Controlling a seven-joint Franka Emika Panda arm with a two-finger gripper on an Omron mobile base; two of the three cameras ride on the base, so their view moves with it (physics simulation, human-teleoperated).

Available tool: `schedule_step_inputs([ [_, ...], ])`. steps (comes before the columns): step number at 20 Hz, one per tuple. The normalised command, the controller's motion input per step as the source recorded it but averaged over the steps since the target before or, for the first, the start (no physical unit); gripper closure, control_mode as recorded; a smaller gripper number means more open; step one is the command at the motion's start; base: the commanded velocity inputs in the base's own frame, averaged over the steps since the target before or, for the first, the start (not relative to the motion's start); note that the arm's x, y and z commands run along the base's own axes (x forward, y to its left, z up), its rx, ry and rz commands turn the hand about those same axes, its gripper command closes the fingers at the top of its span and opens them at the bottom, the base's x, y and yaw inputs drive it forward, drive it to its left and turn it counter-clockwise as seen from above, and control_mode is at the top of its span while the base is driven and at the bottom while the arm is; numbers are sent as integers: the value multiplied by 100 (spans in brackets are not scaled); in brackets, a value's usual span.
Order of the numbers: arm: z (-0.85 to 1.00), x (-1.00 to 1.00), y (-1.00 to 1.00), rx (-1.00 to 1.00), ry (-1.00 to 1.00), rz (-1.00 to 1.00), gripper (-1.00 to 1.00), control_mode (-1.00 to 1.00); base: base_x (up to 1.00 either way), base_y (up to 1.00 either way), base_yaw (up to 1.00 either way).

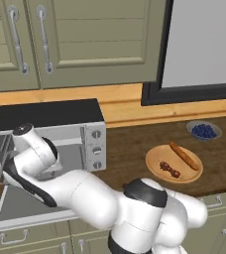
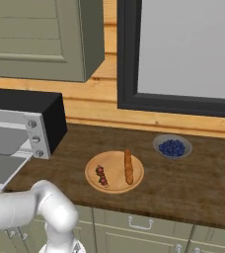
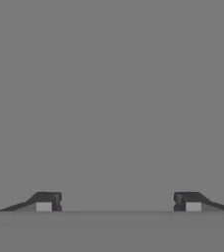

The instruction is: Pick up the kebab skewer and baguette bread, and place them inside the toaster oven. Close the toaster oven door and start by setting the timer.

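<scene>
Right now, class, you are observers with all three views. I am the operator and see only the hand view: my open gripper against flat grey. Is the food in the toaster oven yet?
Observer: No. The kebab skewer and baguette bread lie apart on a wooden plate.
Operator: Is the door shut?
Observer: No. The toaster oven door is folded down, open, before the toaster oven.
Operator: Anything else nearby?
Observer: A bowl of blueberries stands beyond the plate.
</scene>
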Motion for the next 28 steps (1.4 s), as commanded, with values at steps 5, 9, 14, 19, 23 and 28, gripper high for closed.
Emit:
schedule_step_inputs([
  [5, 69, -71, -33, 1, -2, 0, -100, -100, 0, 0, 0],
  [9, 58, -77, -80, 3, -3, -10, -100, -100, 0, 0, 0],
  [14, 1, -7, -100, 0, 3, -15, -100, -100, 0, 0, 0],
  [19, 0, 0, -100, 0, 7, -6, -100, -100, 0, 0, 0],
  [23, 0, 0, -100, -1, 15, -1, -100, -100, 0, 0, 0],
  [28, -4, 0, -100, -5, 17, 0, -100, -100, 0, 0, 0],
])
